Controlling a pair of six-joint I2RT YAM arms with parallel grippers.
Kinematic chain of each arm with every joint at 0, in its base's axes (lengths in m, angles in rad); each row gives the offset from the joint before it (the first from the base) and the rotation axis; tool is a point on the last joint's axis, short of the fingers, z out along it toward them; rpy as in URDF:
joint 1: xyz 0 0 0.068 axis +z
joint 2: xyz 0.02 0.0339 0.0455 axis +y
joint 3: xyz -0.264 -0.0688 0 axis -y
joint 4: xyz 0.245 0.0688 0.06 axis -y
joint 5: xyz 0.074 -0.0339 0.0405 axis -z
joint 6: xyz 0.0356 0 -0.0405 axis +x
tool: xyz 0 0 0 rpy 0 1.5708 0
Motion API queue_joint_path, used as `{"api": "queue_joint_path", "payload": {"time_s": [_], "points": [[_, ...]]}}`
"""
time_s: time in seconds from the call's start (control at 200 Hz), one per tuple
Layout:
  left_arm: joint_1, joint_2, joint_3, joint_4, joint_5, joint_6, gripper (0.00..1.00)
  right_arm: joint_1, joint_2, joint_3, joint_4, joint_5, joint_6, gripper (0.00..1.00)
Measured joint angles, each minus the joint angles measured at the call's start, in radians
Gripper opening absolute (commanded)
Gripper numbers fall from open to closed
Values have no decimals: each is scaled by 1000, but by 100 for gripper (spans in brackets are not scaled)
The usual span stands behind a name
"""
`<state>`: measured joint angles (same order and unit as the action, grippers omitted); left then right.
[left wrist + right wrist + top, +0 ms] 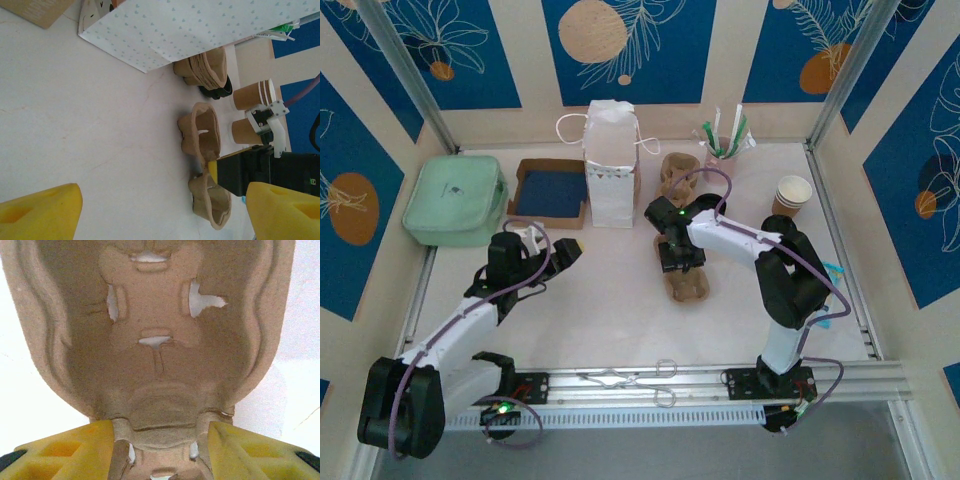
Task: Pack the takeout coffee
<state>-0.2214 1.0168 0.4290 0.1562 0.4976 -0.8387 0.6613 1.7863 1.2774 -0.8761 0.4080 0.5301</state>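
Centre frame: right gripper (160,435) straddles the pulp carrier (160,340), possibly touching it, clamping cannot be told. Lower left: left gripper (552,242), fingers wide apart.

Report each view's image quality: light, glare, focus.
Top external: even light, soft shadows under the arms on the white table. Left wrist: near yellow fingers blurred, the white dotted paper bag sharp. Right wrist: brown moulded-pulp cup carrier softly focused; table beside it blown out white.
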Motion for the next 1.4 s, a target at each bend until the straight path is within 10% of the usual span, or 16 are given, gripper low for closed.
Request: {"api": "queue_joint_path", "payload": {"time_s": [1.401], "points": [[1, -1, 0, -3, 0, 2, 85, -20, -28, -45, 16, -30, 0, 31]]}}
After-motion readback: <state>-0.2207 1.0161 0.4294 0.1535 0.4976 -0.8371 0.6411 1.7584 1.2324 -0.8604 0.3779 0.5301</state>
